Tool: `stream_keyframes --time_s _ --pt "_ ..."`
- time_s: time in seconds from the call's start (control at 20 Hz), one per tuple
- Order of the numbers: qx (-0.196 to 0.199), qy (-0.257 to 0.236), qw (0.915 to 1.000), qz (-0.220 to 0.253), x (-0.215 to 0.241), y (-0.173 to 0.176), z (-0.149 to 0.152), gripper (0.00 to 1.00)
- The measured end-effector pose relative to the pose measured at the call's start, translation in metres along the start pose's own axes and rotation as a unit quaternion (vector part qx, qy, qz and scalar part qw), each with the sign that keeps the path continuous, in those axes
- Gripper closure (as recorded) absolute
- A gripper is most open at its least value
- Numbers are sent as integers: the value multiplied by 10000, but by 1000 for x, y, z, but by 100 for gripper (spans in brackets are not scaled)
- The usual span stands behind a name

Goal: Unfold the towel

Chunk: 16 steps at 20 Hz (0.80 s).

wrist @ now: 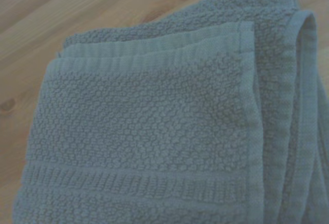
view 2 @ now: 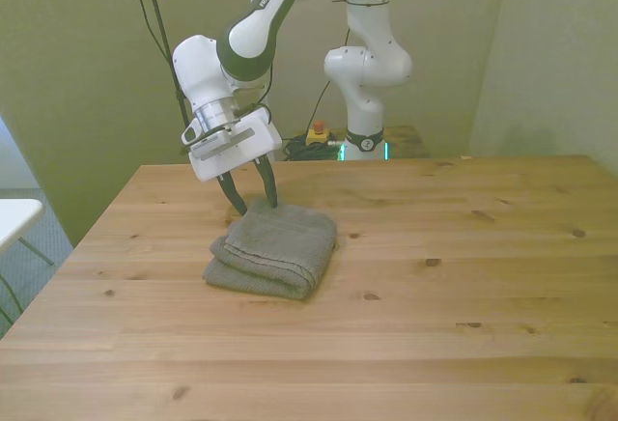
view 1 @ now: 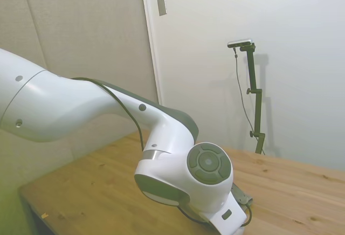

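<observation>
The gripper [view 2: 253, 203] hung spread and empty at the folded towel [view 2: 274, 247]'s far edge on the table [view 2: 463, 286]. Approach step, seemingly; next, pinch the top layer's corner.

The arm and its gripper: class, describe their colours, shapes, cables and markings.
The arm has glossy white rounded shells with dark grey bands at the joints, round grey caps on the joint sides and dark lettering along one link. A black cable runs alongside. The gripper has a white boxy body and two slim dark fingers.
</observation>
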<state>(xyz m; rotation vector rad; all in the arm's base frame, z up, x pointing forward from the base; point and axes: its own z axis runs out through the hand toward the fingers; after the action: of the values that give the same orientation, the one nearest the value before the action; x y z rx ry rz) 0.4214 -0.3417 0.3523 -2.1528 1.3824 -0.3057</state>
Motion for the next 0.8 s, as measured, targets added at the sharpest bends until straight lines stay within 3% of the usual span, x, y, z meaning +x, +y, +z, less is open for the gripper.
stream_keyframes --time_s 0.8 --pt "20 -17 10000 -45 1 0 -2 100"
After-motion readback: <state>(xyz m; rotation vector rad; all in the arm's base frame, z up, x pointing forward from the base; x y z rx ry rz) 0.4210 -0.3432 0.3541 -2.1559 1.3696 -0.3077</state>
